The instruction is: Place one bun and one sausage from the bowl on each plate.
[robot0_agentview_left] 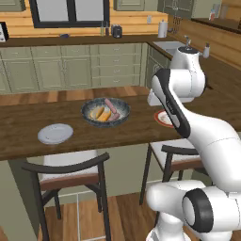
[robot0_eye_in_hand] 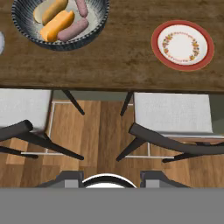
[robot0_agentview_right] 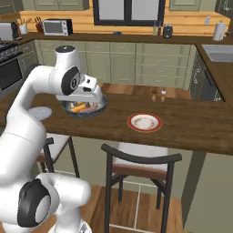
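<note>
The speckled bowl (robot0_eye_in_hand: pixel 94 33) stands on the wooden counter and holds two yellow-orange buns (robot0_eye_in_hand: pixel 57 25) (robot0_eye_in_hand: pixel 51 9) and two pinkish sausages (robot0_eye_in_hand: pixel 73 29) (robot0_eye_in_hand: pixel 82 6). In the left base view the bowl (robot0_agentview_left: pixel 124 113) sits mid-counter with the buns (robot0_agentview_left: pixel 102 114) inside. The light grey plate (robot0_agentview_left: pixel 55 133) lies to its left, bare. The white plate with the red-orange rim (robot0_eye_in_hand: pixel 183 45) lies to its right, also bare. My gripper (robot0_eye_in_hand: pixel 112 179) hangs high over the floor short of the counter, open, with nothing between its fingertips (robot0_eye_in_hand: pixel 65 178).
Two dark-framed chairs with pale seats (robot0_eye_in_hand: pixel 173 113) (robot0_eye_in_hand: pixel 22 109) stand tucked under the counter's near edge. Two small shakers (robot0_agentview_right: pixel 158 95) stand at the far side of the counter. My arm covers part of the rimmed plate (robot0_agentview_left: pixel 162 120) in the left base view.
</note>
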Robot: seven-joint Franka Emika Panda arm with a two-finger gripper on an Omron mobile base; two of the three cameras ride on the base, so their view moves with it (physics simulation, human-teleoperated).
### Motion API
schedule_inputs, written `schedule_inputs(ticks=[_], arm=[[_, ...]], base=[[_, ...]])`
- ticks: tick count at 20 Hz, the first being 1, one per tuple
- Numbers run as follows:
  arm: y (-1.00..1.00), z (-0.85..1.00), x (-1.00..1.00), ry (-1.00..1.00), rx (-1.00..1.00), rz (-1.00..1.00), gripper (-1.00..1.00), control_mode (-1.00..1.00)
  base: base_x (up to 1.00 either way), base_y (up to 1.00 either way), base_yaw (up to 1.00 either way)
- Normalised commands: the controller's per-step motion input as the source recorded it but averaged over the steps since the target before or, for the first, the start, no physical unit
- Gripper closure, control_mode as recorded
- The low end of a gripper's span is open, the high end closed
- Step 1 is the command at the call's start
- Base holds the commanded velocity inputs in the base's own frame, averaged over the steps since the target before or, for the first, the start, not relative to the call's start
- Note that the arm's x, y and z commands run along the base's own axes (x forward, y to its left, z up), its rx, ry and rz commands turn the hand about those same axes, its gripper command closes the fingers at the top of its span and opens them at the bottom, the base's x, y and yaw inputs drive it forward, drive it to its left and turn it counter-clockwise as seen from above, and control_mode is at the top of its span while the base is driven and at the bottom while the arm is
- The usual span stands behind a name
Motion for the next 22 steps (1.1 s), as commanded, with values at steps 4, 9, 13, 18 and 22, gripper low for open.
schedule_inputs(ticks=[4, 9, 13, 18, 22], arm=[[0.03, 0.0, 0.0, 0.0, 0.0, 0.0, -1.0, 1.0], [0.0, 0.0, 0.0, 0.0, 0.0, 0.0, -1.0, 1.0], [0.0, 0.0, 0.0, 0.0, 0.0, 0.0, -1.0, 1.0], [0.0, 0.0, 0.0, 0.0, 0.0, 0.0, -1.0, 1.0], [0.0, 0.0, 0.0, 0.0, 0.0, 0.0, -1.0, 1.0]], base=[[0.01, 0.39, -0.08], [0.17, 0.78, -0.04], [0.4, 0.21, 0.04], [0.93, -0.03, 0.09], [1.0, -0.02, 0.09]])
